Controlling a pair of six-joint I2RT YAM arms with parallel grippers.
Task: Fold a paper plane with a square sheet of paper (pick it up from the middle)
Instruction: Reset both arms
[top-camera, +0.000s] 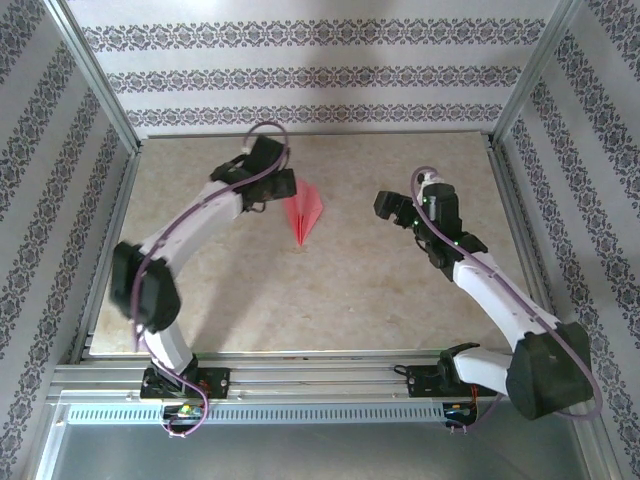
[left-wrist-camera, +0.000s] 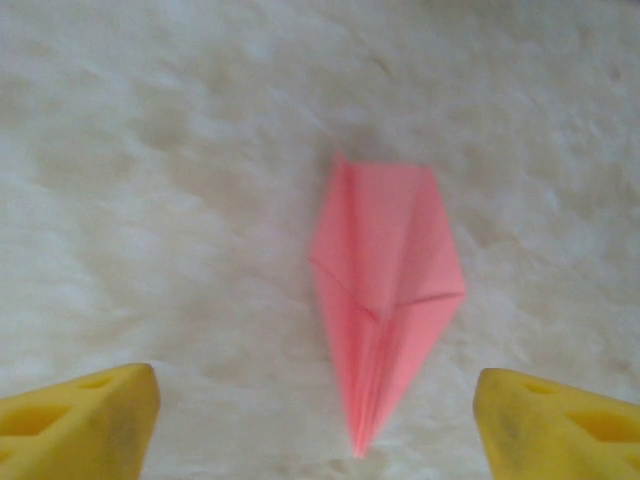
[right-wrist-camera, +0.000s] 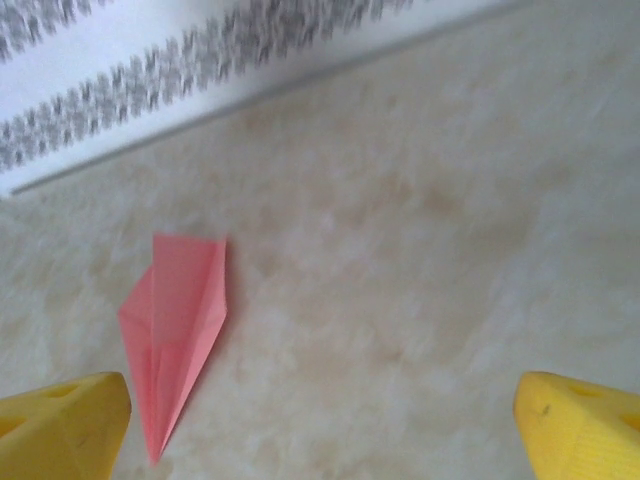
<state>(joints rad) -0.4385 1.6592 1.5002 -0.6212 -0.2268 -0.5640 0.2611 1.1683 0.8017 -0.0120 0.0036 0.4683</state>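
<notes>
— Now, entry one: how does the paper plane (top-camera: 305, 213) look?

— Salmon-pink, folded to a narrow dart. It has a centre crease from nose to tail, layered flaps either side, and a short cross-crease where the flaps meet. It is widest about midway and has a blunt, cut-off tail.

— Location?

— Flat on the mottled beige table (top-camera: 350, 300), beyond centre. The nose points toward my bases and the tail toward the back wall. Nothing is touching it.

— Claws?

— My left gripper (top-camera: 268, 192) hangs just beside the plane, on its left. Its jaws are wide apart and hold nothing. From the left wrist the yellow pads (left-wrist-camera: 80, 425) sit in the bottom corners, with the plane's nose tip on the table between them, clear of both. My right gripper (top-camera: 392, 208) is well apart, to the plane's right. Its jaws are also spread and hold nothing.

— View differences?

— The left wrist gives the creases and layers sharply. The right wrist shows the plane smaller, off toward its left pad (right-wrist-camera: 60, 430), plus the patterned wallpaper (right-wrist-camera: 150, 100) at the table's far edge. The top view alone shows both arms and the metal frame (top-camera: 100, 75).
</notes>
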